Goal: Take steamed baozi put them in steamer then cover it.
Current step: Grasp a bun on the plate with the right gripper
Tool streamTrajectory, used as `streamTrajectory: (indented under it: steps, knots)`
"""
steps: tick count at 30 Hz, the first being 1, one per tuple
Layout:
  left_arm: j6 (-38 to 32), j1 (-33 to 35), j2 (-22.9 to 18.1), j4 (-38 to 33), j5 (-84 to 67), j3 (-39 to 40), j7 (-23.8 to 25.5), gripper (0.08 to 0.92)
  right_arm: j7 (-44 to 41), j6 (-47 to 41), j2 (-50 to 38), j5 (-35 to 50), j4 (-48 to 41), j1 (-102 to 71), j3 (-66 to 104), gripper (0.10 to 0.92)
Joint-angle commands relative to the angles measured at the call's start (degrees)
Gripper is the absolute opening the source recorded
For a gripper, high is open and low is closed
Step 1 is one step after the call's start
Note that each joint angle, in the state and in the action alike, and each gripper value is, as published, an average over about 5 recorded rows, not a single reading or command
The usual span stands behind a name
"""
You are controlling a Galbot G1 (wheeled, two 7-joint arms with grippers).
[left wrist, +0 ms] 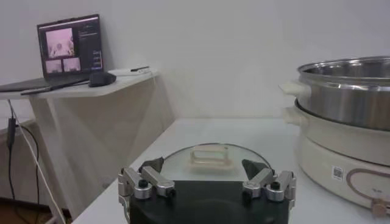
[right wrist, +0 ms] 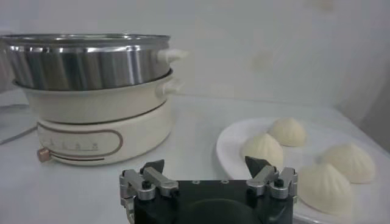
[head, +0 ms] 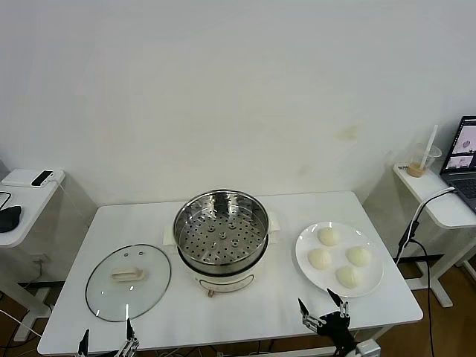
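- Shiny steel steamer [head: 221,232], perforated tray bare, sits mid-frame on its white base.
- Four smooth domed baozi [head: 341,257] lie on a flat white plate [head: 303,259] at lower right.
- Clear glass cover [head: 128,282] lies flat at lower left.
- My left gripper [head: 105,343] and right gripper [head: 323,309] hang wide open and empty at the table's [head: 245,316] near edge.

- You see the steamer [head: 221,229]: shiny perforated steel over a smooth cream plastic base.
- Left of the steamer, your cover [head: 128,282] is clear glass with a matt cream handle.
- Right of the steamer, the baozi [head: 328,236] look smooth and matt on a glossy white plate [head: 304,256].
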Motion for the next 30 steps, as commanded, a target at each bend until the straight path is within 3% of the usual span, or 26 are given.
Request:
streamTrajectory:
  steps: [1, 5, 14, 22, 30]
  knots:
    - [6.8, -0.5, 0.0, -0.9, 2.0, -0.2, -2.6, 0.823, 0.1, -0.1, 0.3, -1.4, -0.2, 0.3, -0.4, 0.823]
    - [10.2, -1.2, 0.6, -2.1, 2.7, -0.3, -2.8, 0.823, -0.5, -3.0, -1.4, -6.4, -0.1, 4.1, 2.0, 0.823]
    - [5.7, -4.9, 1.0, -1.1, 12.6, -4.2, 7.1, 0.823, -8.3, -10.8, -13.4, -20.2, -5.1, 19.3, 5.6, 0.823]
    - [4.8, -6.1, 0.9, -1.3, 13.1, -4.2, 7.6, 0.823, -27.2, -13.5, -24.9, -33.6, -18.3, 40.8, -3.4, 0.823]
    - [3.8, -5.8, 0.7, 0.3, 13.4, -4.9, 7.3, 0.823, -45.0, -5.8, -28.4, -40.8, -34.7, 71.5, -28.5, 0.823]
